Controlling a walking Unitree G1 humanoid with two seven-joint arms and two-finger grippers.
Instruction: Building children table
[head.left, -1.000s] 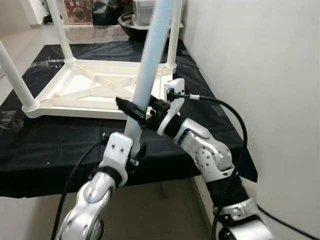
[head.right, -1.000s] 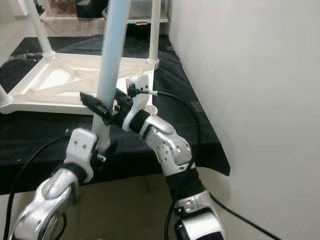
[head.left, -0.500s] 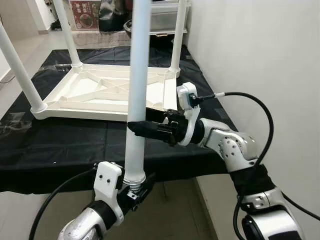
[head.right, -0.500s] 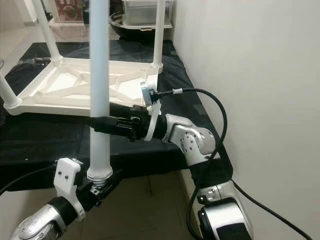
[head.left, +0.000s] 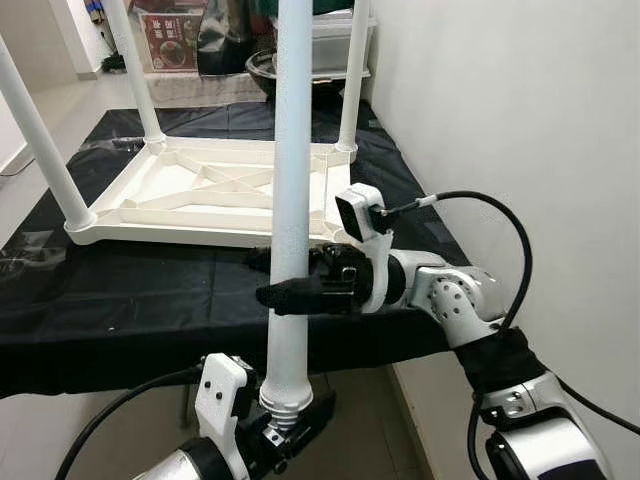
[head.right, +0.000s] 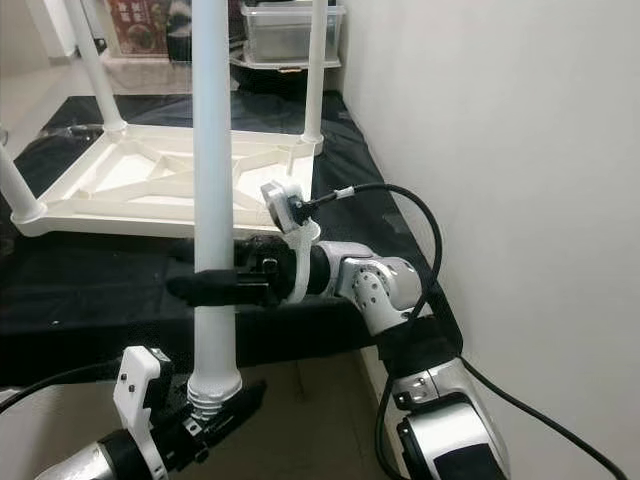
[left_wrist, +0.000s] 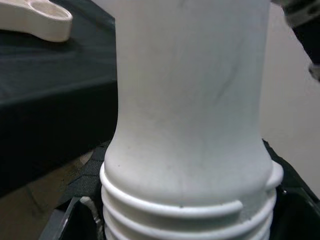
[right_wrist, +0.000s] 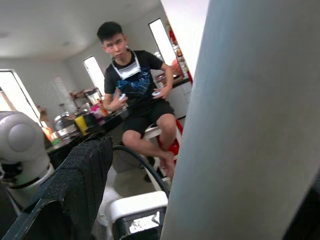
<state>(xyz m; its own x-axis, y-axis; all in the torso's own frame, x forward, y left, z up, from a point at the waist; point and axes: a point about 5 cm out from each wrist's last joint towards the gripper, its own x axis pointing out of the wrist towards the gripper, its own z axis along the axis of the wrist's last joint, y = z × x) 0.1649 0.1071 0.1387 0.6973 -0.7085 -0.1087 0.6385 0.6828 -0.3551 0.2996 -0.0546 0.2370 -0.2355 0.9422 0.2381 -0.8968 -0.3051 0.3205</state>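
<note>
Pinching the threaded lower end of a white table leg (head.left: 292, 200), the left gripper (head.left: 280, 425) holds it upright in front of the black-draped surface (head.left: 120, 290); its black fingers (left_wrist: 82, 220) close on the ribbed screw end from both sides, as the left wrist view shows. Higher up the same leg, the right gripper (head.left: 290, 294) reaches in level from the robot's right, its long black fingers (head.right: 215, 285) set on either side of the leg and standing open around it. The right arm (head.left: 450, 300) bends back behind them, with a black cable (head.left: 490, 215) looping over its wrist.

Beyond the leg, the white tabletop (head.left: 200, 190) lies upside down on the surface, ribbed underside up. Three legs (head.left: 40, 150) stand screwed into its corners, while the near right corner, just beside the right wrist, carries none.

On a shelf (head.right: 180, 70) at the back a clear plastic box (head.right: 285, 30) with a lid stands next to a dark round bowl (head.left: 262, 65); their contents cannot be made out. A white wall (head.left: 500, 120) runs along the robot's right.

A person (right_wrist: 137, 95) in a black shirt and shorts sits on a stool in the right wrist view.
</note>
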